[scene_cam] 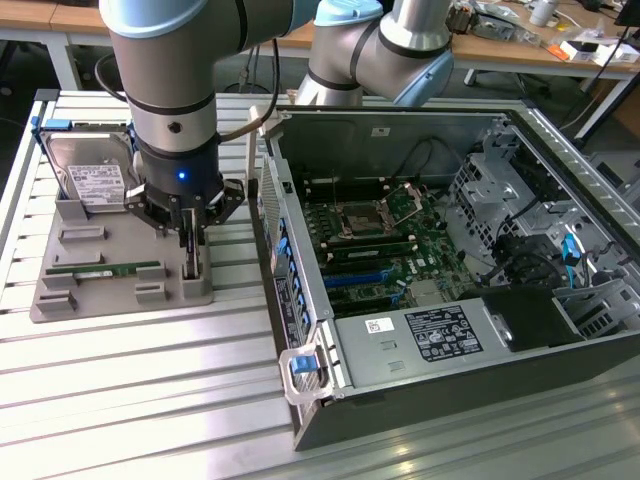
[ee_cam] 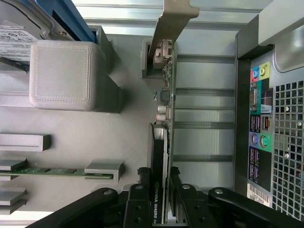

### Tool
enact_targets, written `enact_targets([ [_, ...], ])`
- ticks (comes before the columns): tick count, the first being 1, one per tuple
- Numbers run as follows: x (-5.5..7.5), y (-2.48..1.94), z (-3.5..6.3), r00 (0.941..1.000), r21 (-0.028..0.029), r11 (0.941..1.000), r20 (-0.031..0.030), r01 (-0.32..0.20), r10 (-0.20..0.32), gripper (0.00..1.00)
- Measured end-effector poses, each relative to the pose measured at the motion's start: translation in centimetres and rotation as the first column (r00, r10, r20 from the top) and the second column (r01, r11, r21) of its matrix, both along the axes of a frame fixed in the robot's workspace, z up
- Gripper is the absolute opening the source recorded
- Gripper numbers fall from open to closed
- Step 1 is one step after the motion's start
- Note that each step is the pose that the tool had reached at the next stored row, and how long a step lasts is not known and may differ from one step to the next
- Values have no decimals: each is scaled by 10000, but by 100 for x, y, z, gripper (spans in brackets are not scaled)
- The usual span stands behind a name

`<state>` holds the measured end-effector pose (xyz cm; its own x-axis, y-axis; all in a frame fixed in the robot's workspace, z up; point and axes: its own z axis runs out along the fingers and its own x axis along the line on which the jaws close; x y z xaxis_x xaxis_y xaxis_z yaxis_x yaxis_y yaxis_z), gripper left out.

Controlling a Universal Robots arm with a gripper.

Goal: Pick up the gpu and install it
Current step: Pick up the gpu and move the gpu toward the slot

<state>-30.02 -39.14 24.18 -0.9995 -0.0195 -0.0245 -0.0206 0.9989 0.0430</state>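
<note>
The gpu [ee_cam: 162, 137] stands on edge in a slot of the grey holder tray [scene_cam: 55, 305], seen edge-on in the wrist view with its silver end bracket [ee_cam: 173, 19] at the far end. In the exterior view its dark edge [scene_cam: 193, 262] shows just under the arm's tool. My gripper [ee_cam: 158, 175] straddles the card from above, one finger [ee_cam: 143, 183] against each face, shut on it. The gripper [scene_cam: 190, 243] hangs low over the tray, on the exterior view's left of the open computer case [scene_cam: 300, 300]. The card sits in its slot.
On the same tray lie a silver hard drive with a white label [scene_cam: 95, 182] and a long green memory stick [scene_cam: 105, 269]. The case's motherboard [scene_cam: 385, 245] lies exposed. The case's rear ports [ee_cam: 259, 123] are close beside the card. A slatted metal table [scene_cam: 150, 390] carries everything.
</note>
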Motion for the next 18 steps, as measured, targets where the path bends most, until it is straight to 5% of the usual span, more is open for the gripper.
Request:
enact_targets([
  [18, 0, 0, 59, 10000, -3, 10000, 1, -1, 1, 27],
])
